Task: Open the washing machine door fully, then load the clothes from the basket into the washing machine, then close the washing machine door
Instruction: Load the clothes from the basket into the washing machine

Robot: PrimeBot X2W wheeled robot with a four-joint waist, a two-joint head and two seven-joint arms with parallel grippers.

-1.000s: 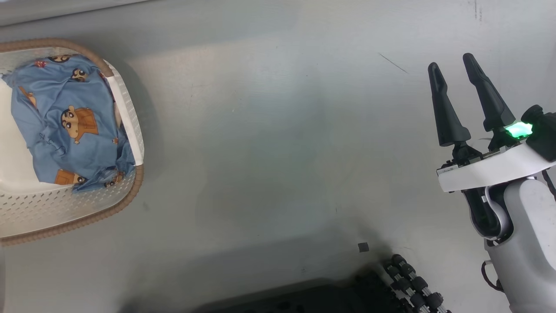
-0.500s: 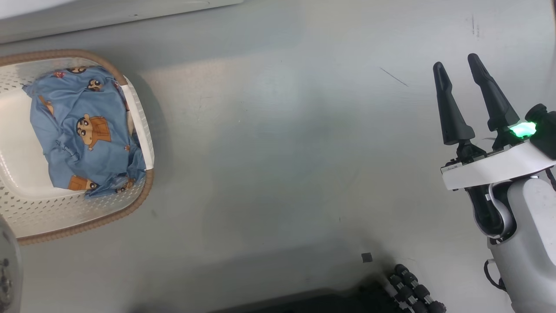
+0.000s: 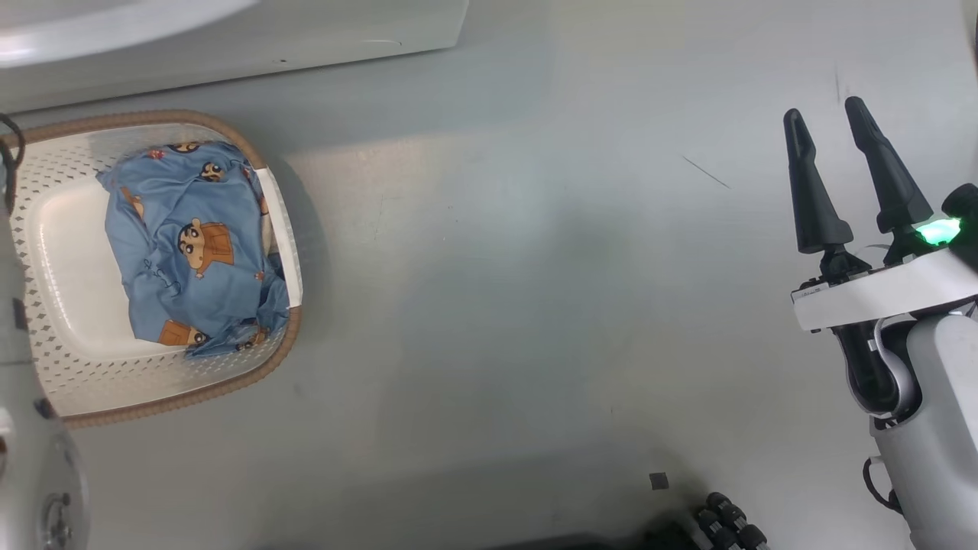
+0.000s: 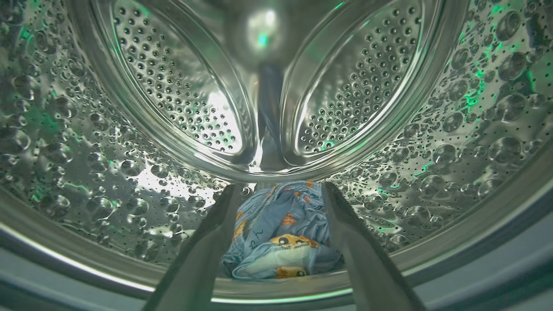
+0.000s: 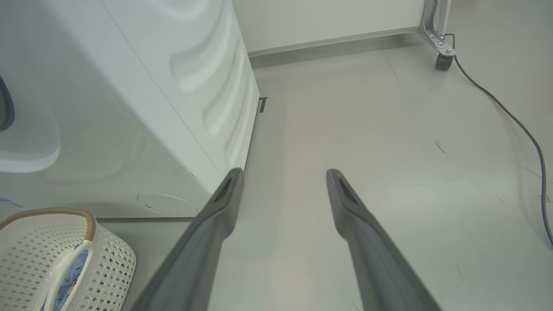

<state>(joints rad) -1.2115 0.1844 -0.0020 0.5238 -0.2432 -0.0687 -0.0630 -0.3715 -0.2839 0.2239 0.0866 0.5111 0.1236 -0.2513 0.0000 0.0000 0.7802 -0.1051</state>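
- Left tool (image 4: pixel 281 186): fingers apart, inside washing machine drum (image 4: pixel 129 129); garment (image 4: pixel 281 242) lies on drum bottom between them, ungripped.
- Right tool (image 3: pixel 824 108): fingers apart, empty, over floor (image 3: pixel 535 305).
- Basket (image 3: pixel 153 382): on floor, clothes (image 3: pixel 195 252) inside.

Blue clothes (image 3: pixel 195 260) lie crumpled in the basket (image 3: pixel 114 382) and washing machine (image 4: pixel 432 129)

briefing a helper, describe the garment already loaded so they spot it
Look into the perforated steel drum. At its bottom front lies a crumpled light blue garment with orange cartoon prints. Unlike the similar one in the basket, it sits on bare metal.
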